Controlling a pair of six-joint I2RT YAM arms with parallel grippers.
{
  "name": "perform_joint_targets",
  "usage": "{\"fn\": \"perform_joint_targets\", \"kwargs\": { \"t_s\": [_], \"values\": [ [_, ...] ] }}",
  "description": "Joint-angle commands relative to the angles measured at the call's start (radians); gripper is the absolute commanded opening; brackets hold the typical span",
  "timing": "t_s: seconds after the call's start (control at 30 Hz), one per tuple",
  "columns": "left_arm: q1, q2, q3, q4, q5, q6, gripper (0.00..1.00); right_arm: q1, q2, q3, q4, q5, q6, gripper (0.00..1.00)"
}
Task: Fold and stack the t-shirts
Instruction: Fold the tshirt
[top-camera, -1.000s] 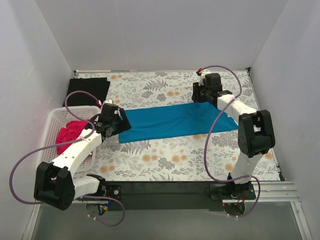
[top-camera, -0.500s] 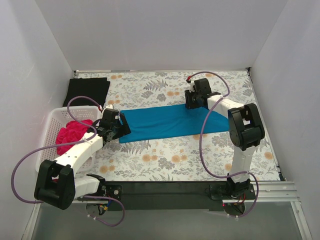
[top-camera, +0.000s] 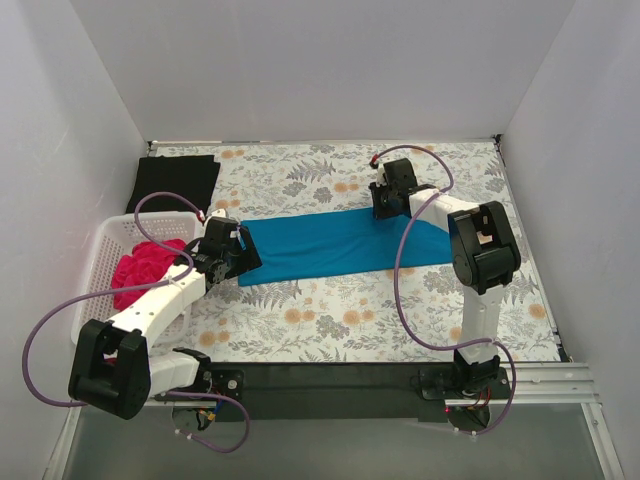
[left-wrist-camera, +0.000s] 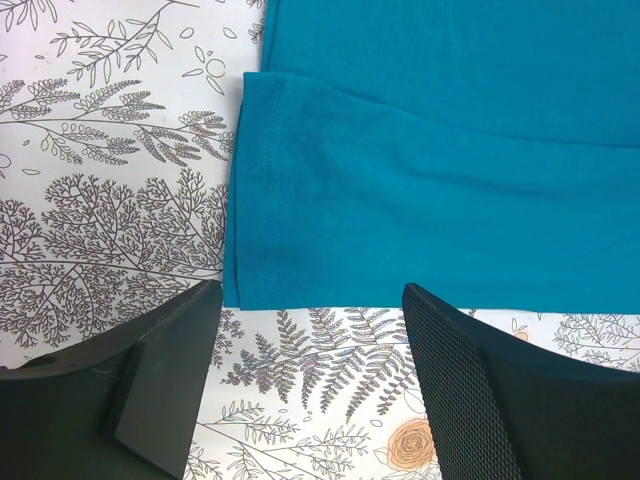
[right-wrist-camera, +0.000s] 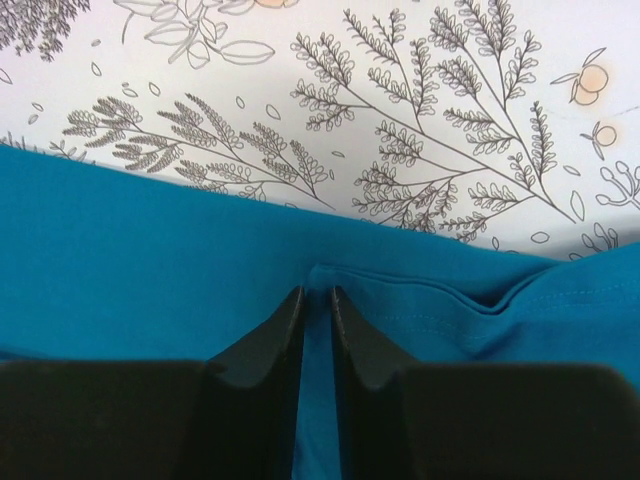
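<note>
**A:** Nearest first. What is the left side doing?

**B:** The left gripper (left-wrist-camera: 310, 300) hovers over the floral covering (left-wrist-camera: 100, 200) with its jaws well apart and nothing in them. It is just short of the left end of the teal-blue shirt (top-camera: 345, 242). Beside that arm, the magenta shirt (top-camera: 140, 268) lies bunched in the white basket (top-camera: 95, 265).

**A:** And the teal one?

**B:** It is spread as a long band across the middle of the table. I'd judge it already narrowed, with the next fold being set up.

**A:** And its far edge?

**B:** The right gripper (right-wrist-camera: 317, 295) is there, right of the band's middle. Its jaws are almost together, with a thin ridge of teal cloth nipped between them. From the wrist view I can't tell whether it has every layer or only the top one.

**A:** So how should the step be done?

**B:** The left gripper should come down on the corner hem in front of it and take all the layers before either arm lifts. Then both should rise together, low and at one pace, so the band doesn't skew or drag.

**A:** Anything beyond that?

**B:** The black shirt (top-camera: 178, 182) lies flat in the far left corner, well apart from the rest. That looks like where the stack belongs.
</note>
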Motion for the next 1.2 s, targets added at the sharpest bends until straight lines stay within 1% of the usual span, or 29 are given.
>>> {"fn": "perform_joint_targets", "kwargs": {
  "t_s": [0.0, 0.03, 0.07, 0.3, 0.57, 1.0, 1.07, 1.1, 1.17],
  "values": [
    [0.002, -0.008, 0.02, 0.009, -0.02, 0.014, 0.72, 0.008, 0.013, 0.045, 0.014, 0.013, -0.017, 0.17],
    [0.002, -0.005, 0.018, 0.006, -0.02, 0.014, 0.72, 0.008, 0.006, 0.045, 0.014, 0.01, -0.017, 0.08],
    [0.002, -0.002, 0.02, 0.005, -0.02, 0.016, 0.72, 0.009, 0.001, 0.045, 0.014, 0.007, -0.017, 0.02],
    [0.002, 0.005, 0.024, 0.003, -0.016, 0.017, 0.72, 0.022, -0.048, 0.048, 0.016, -0.016, -0.031, 0.01],
    [0.002, 0.008, 0.024, 0.003, -0.011, 0.02, 0.72, 0.057, -0.097, 0.01, 0.043, -0.065, -0.126, 0.01],
    [0.002, 0.015, 0.023, 0.001, 0.001, 0.025, 0.72, 0.072, -0.085, -0.038, 0.057, -0.167, -0.221, 0.01],
    [0.0, 0.017, 0.024, 0.003, 0.004, 0.027, 0.72, 0.072, -0.09, -0.046, 0.057, -0.187, -0.224, 0.09],
    [0.001, 0.018, 0.023, 0.001, 0.007, 0.028, 0.72, 0.071, -0.1, -0.055, 0.057, -0.19, -0.224, 0.19],
    [0.0, 0.018, 0.024, 0.003, 0.012, 0.028, 0.72, 0.072, -0.12, -0.065, 0.057, -0.181, -0.218, 0.3]
  ]
}}
